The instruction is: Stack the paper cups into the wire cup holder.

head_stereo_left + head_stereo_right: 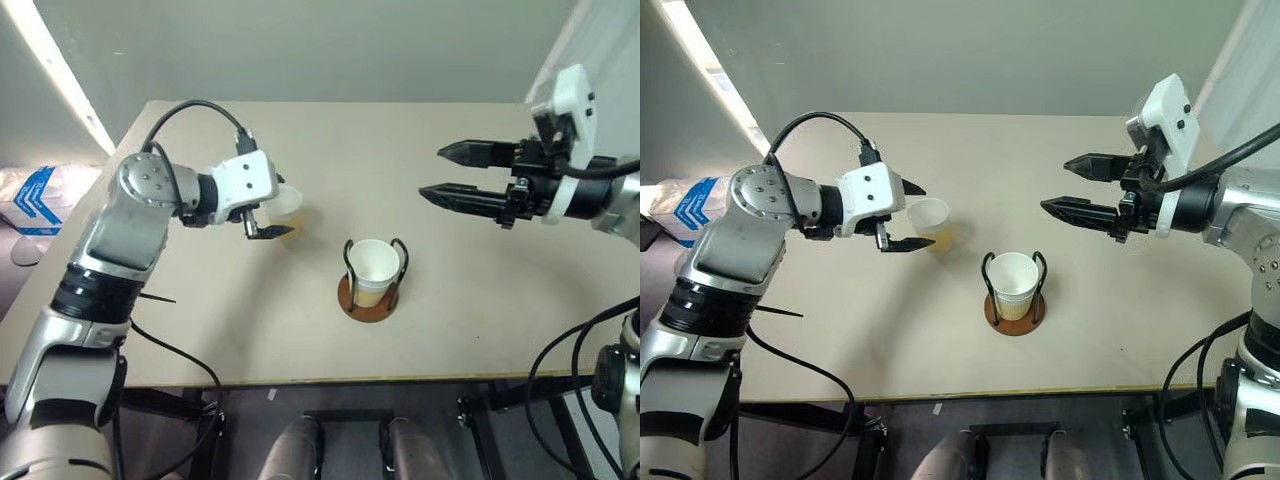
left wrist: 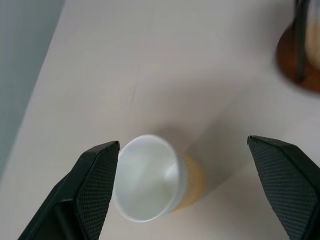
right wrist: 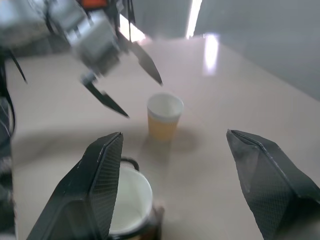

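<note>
Well, both sets of jaws stand wide apart, the left gripper flanking a lone paper cup on the table, the right gripper empty above, stacked cups in the wire cup holder nearer.

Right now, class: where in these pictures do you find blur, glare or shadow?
Right wrist view: the left tool is smeared by motion, and glare whitens the far table. Left wrist view: the wire cup holder is out of focus. Left eye view: the loose paper cup lies half hidden behind the left tool.
</note>
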Controlling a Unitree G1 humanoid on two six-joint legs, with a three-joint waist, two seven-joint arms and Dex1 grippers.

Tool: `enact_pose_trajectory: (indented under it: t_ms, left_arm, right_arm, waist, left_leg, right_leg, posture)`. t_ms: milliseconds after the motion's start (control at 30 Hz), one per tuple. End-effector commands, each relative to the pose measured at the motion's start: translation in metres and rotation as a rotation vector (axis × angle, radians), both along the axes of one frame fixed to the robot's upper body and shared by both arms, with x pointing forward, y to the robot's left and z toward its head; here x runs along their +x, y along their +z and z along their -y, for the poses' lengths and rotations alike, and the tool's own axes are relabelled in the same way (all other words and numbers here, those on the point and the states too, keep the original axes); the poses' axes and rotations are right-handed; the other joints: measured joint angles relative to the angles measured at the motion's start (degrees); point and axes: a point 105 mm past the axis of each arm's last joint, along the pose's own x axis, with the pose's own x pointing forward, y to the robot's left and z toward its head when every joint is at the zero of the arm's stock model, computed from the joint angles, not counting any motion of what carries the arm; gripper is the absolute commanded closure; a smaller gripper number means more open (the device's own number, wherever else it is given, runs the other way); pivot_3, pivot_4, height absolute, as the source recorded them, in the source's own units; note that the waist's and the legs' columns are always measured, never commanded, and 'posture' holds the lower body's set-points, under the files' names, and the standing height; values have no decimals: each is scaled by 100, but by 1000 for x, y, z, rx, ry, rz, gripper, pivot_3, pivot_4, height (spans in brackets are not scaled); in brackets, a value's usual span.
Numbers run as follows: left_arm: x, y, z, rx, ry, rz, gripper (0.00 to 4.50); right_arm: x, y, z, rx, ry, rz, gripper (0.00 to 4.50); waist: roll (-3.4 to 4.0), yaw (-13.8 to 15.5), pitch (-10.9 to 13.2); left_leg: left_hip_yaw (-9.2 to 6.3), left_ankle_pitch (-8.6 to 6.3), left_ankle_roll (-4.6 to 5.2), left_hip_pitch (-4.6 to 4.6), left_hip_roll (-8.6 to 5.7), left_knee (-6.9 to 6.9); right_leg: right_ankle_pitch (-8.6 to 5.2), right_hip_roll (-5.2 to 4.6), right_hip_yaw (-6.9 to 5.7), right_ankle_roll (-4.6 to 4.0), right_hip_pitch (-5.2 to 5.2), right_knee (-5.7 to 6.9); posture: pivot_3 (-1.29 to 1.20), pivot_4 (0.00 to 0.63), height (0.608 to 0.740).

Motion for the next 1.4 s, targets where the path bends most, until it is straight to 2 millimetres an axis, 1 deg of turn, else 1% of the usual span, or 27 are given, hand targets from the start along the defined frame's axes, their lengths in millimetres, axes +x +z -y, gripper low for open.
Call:
enact_pose_trajectory:
  t_ms: [33, 133, 300, 367, 533, 633, 767, 867, 900, 1033, 1067, 1133, 1167, 1233, 1300, 1400]
  left_arm:
    - [9, 6, -2, 91, 9, 81, 0]
    - [15, -4, -4, 161, 10, 75, 0]
    - [25, -13, -11, 223, 31, 86, 0]
    - [28, -14, -10, 217, 28, 82, 0]
    - [44, -20, 1, 242, 12, 105, 0]
    - [48, -23, 7, 242, -11, 99, 0]
    - [49, -30, 8, 274, -36, 78, 0]
    - [50, -35, 9, 286, -56, 61, 583]
    - [50, -37, 10, 287, -70, 54, 889]
    - [45, -40, 15, 271, -138, 20, 2413]
    - [44, -40, 16, 264, -146, 13, 2711]
    - [40, -36, 20, 247, -184, -11, 3466]
    - [38, -35, 21, 240, -198, -20, 3912]
    - [31, -27, 23, 215, -239, -47, 4474]
    - [23, -18, 26, 181, -283, -79, 4474]
    - [5, -1, 33, 121, -366, -135, 4474]
  right_arm:
    - [-12, 9, 4, 26, 15, 71, 1025]
    - [-18, 6, 6, 32, 38, 49, 1025]
    - [-21, 6, 6, 42, 47, 47, 1025]
    - [-22, 6, 6, 44, 48, 47, 1025]
    - [-23, 5, 5, 44, 48, 47, 1025]
    - [-23, 4, 4, 39, 47, 48, 1025]
    - [-24, 4, 4, 39, 45, 47, 1025]
    - [-25, 5, 6, 36, 43, 67, 995]
    - [-26, 6, 6, 35, 47, 78, 995]
    - [-31, 6, 8, 24, 75, 107, 995]
    - [-32, 6, 9, 25, 83, 110, 995]
    - [-34, 5, 13, 22, 86, 109, 995]
    - [-35, 5, 14, 21, 86, 109, 995]
    - [-39, 2, 17, 11, 111, 73, 995]
    - [-44, 0, 20, 7, 136, 36, 995]
    - [-49, 0, 24, 17, 150, 2, 995]
  waist:
    - [0, 1, 0]
    - [0, 4, 0]
    - [0, 9, 0]
    - [0, 10, 0]
    - [0, 31, 0]
    - [0, 30, 0]
    - [-1, 30, 0]
    - [-1, 30, 0]
    - [-1, 31, 0]
    - [-1, 35, 0]
    - [-1, 35, 0]
    - [-1, 40, 0]
    - [-1, 45, 0]
    - [-1, 50, 0]
    - [-1, 54, 0]
    - [-1, 55, 0]
  left_leg:
    - [-1, 0, 0, 0, 0, -1]
    - [-2, 0, 0, -3, -1, -1]
    - [-1, -1, 1, -5, -2, -1]
    - [-1, -1, 0, -7, -2, -1]
    - [-1, -1, 4, -11, -3, 2]
    - [0, -3, 5, -12, -4, 6]
    - [1, -4, 3, -14, -3, 6]
    - [1, -4, 3, -16, -3, 5]
    - [2, -4, 3, -17, -3, 5]
    - [1, -6, 6, -23, -3, 7]
    - [1, -7, 6, -24, -4, 8]
    - [2, -7, 7, -32, -4, 11]
    - [2, -7, 7, -36, -4, 13]
    - [2, -7, 8, -40, -4, 18]
    - [2, -8, 10, -48, -4, 20]
    - [2, -8, 10, -64, -3, 27]
  right_leg:
    - [0, 0, 0, 0, -1, -1]
    - [-1, -1, -1, 2, -2, -1]
    - [-1, -1, -1, 4, -2, -2]
    - [0, -1, -1, 5, -4, -2]
    - [7, -2, 0, 17, -3, -3]
    - [12, -4, 1, 26, -3, -4]
    - [29, -2, 0, 63, -7, -4]
    - [29, -2, 1, 67, -10, -4]
    - [29, -2, 1, 68, -10, -4]
    - [29, -2, 0, 71, -11, -5]
    - [29, -2, 0, 73, -12, -5]
    - [31, -2, 0, 77, -17, -4]
    - [32, -2, -1, 79, -18, -5]
    - [34, -2, -1, 83, -19, -5]
    - [34, -1, -1, 84, -22, -7]
    - [33, 0, -2, 86, -30, -6]
  posture:
    - [0, 150, 740]
    - [0, 150, 740]
    - [0, 150, 740]
    - [0, 150, 740]
    - [0, 150, 740]
    - [0, 150, 740]
    - [0, 150, 740]
    - [0, 150, 740]
    - [0, 150, 740]
    - [0, 150, 740]
    - [0, 150, 740]
    - [0, 150, 740]
    - [0, 150, 740]
    - [0, 150, 740]
    - [0, 150, 740]
    - [0, 150, 740]
